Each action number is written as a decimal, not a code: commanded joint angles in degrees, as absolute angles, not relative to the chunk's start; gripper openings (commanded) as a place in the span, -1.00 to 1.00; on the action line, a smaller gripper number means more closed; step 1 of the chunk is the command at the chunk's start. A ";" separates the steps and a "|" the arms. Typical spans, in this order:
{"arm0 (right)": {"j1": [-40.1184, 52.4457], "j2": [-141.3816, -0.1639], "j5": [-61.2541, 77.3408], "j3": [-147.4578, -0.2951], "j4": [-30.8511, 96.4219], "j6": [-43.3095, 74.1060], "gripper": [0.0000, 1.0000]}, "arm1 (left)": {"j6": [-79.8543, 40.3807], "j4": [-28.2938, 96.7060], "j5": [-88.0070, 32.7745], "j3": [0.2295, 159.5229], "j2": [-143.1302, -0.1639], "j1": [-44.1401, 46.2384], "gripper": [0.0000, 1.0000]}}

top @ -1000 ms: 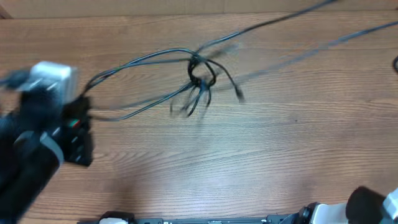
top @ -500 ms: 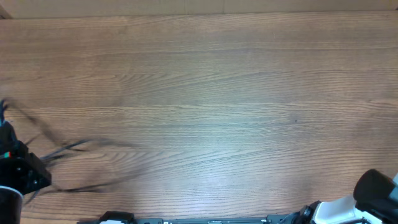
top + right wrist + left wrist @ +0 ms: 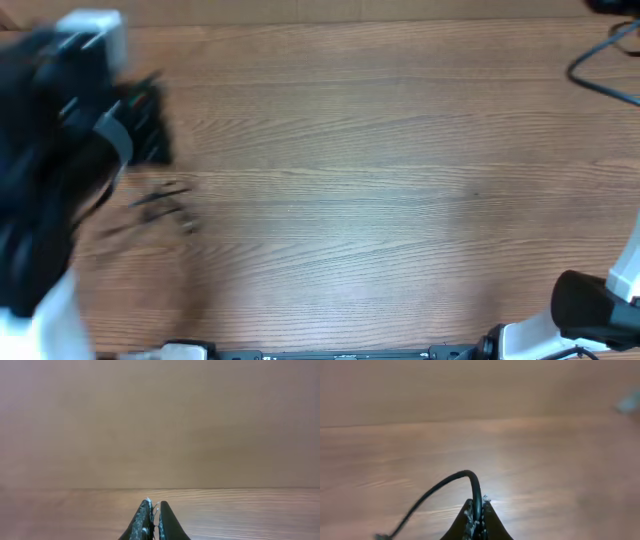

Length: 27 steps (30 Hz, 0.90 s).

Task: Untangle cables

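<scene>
My left gripper is shut on a thin black cable. That cable arcs up out of the jaws and drops to the left, ending in a small plug. From overhead the left arm is a blur at the table's far left. Smeared dark cables hang or lie just below its black gripper. My right gripper is shut with no cable in it, over bare wood. It is not visible in the overhead view.
A dark cord loop enters at the top right corner; I cannot tell whether it is one of the cables. The right arm's base sits at the bottom right. The wooden table fills the view.
The tangle that hung over mid-table a second ago is gone from there. The left arm swept it to the lower left edge, then swung up to the far left with the cables trailing.
</scene>
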<state>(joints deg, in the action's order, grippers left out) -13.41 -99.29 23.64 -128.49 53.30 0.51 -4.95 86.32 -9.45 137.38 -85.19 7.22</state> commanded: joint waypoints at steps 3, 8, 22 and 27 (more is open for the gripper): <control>-10.13 -96.49 24.10 -128.64 54.26 1.04 -0.92 | -1.02 80.93 -24.23 137.25 -92.64 13.41 -0.92; -9.37 -96.49 24.10 -128.64 54.92 1.04 -0.92 | -0.16 72.29 -24.25 137.25 -94.02 18.72 -0.92; -8.21 -96.49 24.12 -128.64 56.47 0.67 0.04 | -0.43 81.95 -11.40 137.62 -95.18 20.16 1.00; -0.93 -96.75 23.88 -128.60 57.89 0.67 0.34 | -5.34 76.01 -9.50 139.52 -92.77 20.16 1.00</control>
<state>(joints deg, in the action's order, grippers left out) -5.65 -98.13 23.57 -128.49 57.34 0.84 -1.93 77.71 -12.56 137.12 -95.44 20.27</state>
